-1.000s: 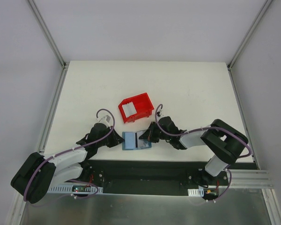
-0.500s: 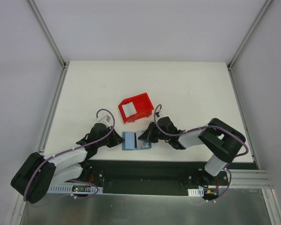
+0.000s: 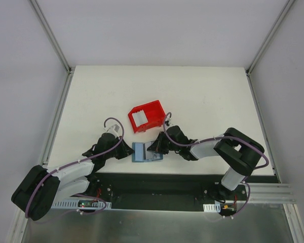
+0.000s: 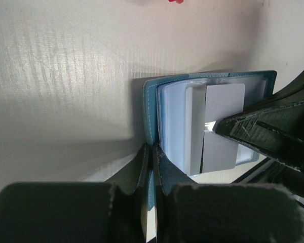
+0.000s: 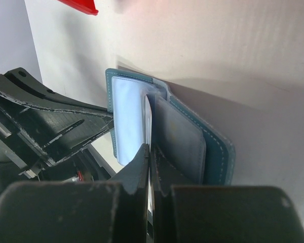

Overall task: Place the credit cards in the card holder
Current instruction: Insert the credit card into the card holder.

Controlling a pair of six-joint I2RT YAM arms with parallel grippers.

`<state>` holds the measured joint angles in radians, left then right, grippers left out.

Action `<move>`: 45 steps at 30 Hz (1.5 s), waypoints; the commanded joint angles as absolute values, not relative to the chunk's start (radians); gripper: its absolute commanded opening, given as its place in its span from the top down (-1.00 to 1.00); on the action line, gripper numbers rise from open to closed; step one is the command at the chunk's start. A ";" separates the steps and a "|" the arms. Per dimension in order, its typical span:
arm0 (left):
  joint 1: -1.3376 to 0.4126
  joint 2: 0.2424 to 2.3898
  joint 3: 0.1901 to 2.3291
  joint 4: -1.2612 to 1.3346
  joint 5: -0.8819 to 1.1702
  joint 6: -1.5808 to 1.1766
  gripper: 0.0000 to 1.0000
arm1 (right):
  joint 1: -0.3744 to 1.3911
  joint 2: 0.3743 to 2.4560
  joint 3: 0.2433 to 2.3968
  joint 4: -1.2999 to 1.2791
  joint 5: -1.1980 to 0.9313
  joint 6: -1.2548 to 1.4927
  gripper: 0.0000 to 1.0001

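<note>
Mid-insert here, by the look of it. Got the card holder [image 3: 142,152] lying open on the table [image 3: 202,101], close to the near edge, right between the two arms. Got the left gripper [image 4: 152,152] clenched on the holder's left cover edge, pinning it in place. Got the right gripper [image 5: 148,152] clamped on one credit card [image 4: 223,126], a pale one, lying over the light blue pockets. Can't tell from these views how deep in a slot, if at all. Also seeing what look like more white cards [image 3: 138,118] in the red bin [image 3: 156,120], just beyond the holder on the far side.

Tips for doing this bit well:
- Hold the left pinch firm, to stop the holder skating leftward under the push.
- Slide the card flat and low, square to the pocket mouth. Any angle risks catching a corner on the stitching.
- Go slow, push toward the left, and let go only with most of the card under the pocket lip.
- Watch for the two sets of fingers bumping, being so near each other.
</note>
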<state>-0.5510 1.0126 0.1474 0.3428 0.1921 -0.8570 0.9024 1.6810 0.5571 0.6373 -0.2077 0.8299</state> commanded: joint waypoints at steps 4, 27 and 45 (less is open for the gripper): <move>-0.563 0.996 0.133 0.342 0.170 -0.861 1.00 | 0.948 1.707 0.609 0.509 -0.143 0.801 0.88; -0.563 0.996 0.141 0.334 0.169 -0.844 1.00 | 0.979 1.646 0.793 0.149 -0.092 0.600 0.16; -0.563 1.002 0.143 0.339 0.173 -0.845 1.00 | 0.982 1.701 0.825 0.262 -0.178 0.617 0.17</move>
